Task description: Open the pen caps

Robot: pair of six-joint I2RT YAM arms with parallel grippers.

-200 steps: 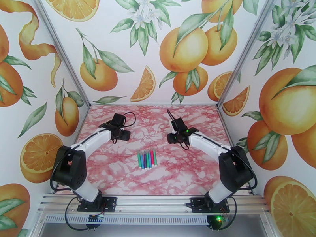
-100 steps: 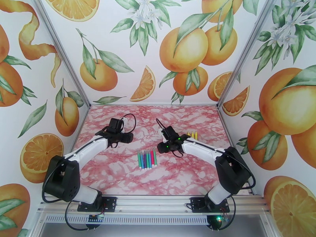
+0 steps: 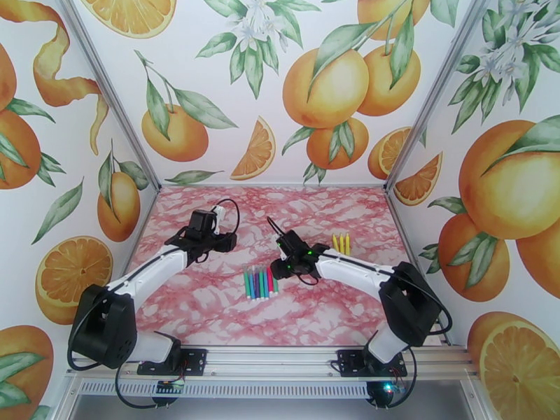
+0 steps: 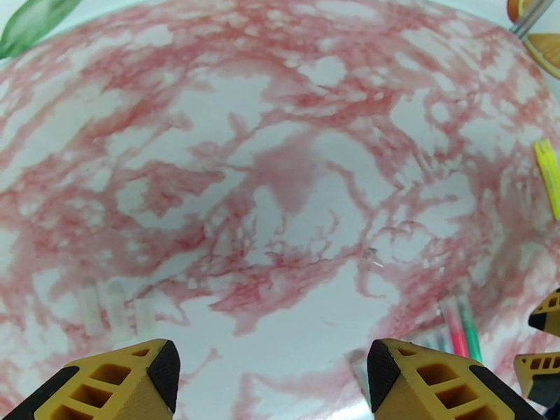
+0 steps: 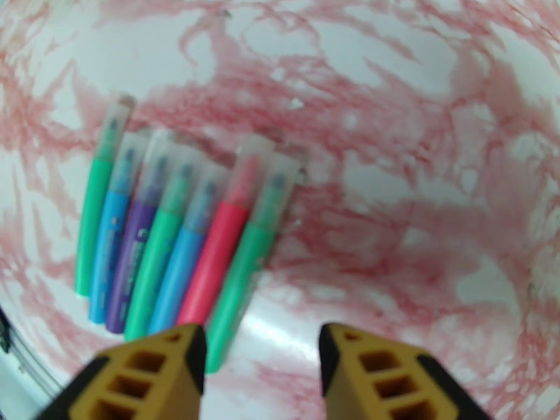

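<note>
Several markers lie side by side mid-table: green, blue, purple and pink. In the right wrist view the row shows translucent caps on the far ends, all still fitted. My right gripper hovers open just above the near end of the rightmost green marker, at the row's right edge. My left gripper is open and empty, behind and left of the row. Its yellow fingers frame bare table, with marker tips at the lower right.
Three yellow and orange markers lie apart at the right, also visible as yellow markers at the frame edge. Three faint clear cap-like shapes rest on the pink marble table. Printed walls enclose the sides and back.
My right gripper has swung left and nearer, down to the row's right end, uncovering the yellow markers. My left gripper has drifted slightly right.
</note>
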